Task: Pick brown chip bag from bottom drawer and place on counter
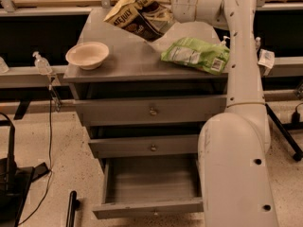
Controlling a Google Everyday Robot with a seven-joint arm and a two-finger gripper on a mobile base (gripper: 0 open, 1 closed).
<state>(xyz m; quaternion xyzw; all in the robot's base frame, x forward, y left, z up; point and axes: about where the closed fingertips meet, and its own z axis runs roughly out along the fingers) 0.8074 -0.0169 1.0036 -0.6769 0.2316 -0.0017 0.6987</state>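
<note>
The brown chip bag (136, 17) hangs tilted over the back of the counter (128, 60), its lower corner close to the grey top. My gripper (163, 7) is at its right side, opening at the bag's edge, with the white arm reaching in from the right. The bottom drawer (150, 179) is pulled open below and its grey inside holds nothing. The two shallower drawers above it are partly open.
A cream bowl (87, 55) sits at the counter's front left. A light green bag (196, 55) lies at the counter's right. My arm's white base (236, 174) stands right of the open drawer. A spray bottle (41, 63) stands on the left bench.
</note>
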